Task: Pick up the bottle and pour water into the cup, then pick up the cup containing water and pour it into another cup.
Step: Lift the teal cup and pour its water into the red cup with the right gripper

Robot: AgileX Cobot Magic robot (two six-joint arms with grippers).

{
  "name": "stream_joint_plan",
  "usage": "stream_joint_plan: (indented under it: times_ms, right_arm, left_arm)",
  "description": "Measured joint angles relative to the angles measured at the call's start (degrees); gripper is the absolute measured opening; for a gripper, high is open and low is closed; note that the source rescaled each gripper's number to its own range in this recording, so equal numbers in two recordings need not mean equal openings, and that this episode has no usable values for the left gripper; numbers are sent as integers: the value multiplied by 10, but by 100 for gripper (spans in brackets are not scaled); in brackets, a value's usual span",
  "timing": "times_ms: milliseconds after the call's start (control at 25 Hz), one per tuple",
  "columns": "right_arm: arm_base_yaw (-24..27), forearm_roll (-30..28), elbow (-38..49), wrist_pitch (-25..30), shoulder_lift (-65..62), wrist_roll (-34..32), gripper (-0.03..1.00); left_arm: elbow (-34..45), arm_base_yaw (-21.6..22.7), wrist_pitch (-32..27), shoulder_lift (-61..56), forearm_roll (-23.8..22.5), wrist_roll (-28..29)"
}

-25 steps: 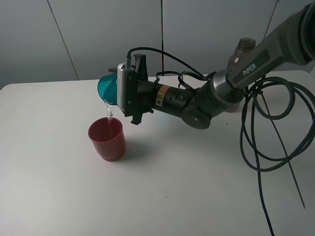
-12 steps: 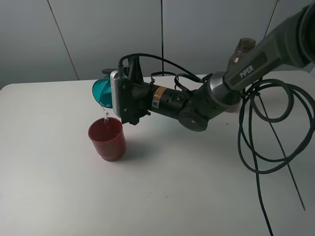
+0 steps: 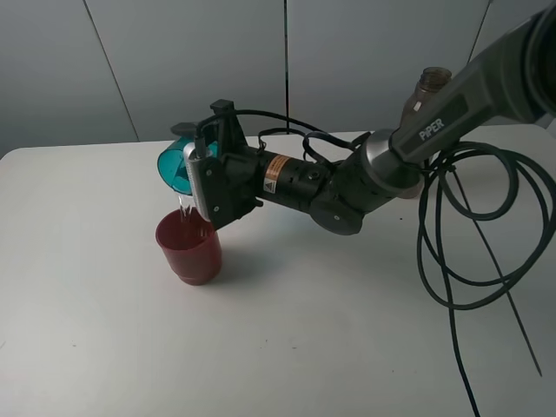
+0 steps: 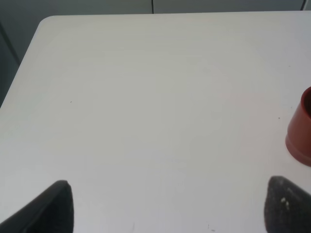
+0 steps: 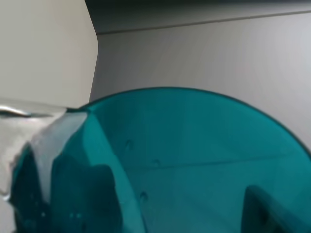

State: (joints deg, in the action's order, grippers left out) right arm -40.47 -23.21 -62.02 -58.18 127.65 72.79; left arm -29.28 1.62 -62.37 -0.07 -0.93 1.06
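My right gripper (image 3: 193,155) is shut on the teal cup (image 3: 176,167) and holds it tipped steeply on its side, above the back rim of the dark red cup (image 3: 188,248). A thin stream of water (image 3: 183,207) runs from the teal rim into the red cup. In the right wrist view the teal cup (image 5: 184,155) fills the picture, with my dark fingers (image 5: 99,194) showing through its wall. The bottle (image 3: 432,87) stands at the back right, mostly hidden behind the right arm. My left gripper (image 4: 170,208) is open and empty over bare table, with the red cup (image 4: 301,128) at that view's edge.
Thick black cables (image 3: 469,234) loop over the right side of the white table (image 3: 104,330). The right arm (image 3: 347,187) stretches across the middle, above the table. A grey panelled wall stands behind the table's back edge.
My right gripper has shifted left and rolled further, tipping the teal cup more steeply over the red cup. Water keeps falling. The red cup has not moved.
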Motion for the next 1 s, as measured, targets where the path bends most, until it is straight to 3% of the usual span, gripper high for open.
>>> stream_joint_plan:
  times_ms: [560, 1000]
  right_arm:
    - [0, 17, 0, -59, -5, 73, 5]
    - [0, 1, -1, -67, -5, 175, 5]
  left_arm:
    - [0, 0, 0, 0, 0, 0]
    - [0, 0, 0, 0, 0, 0]
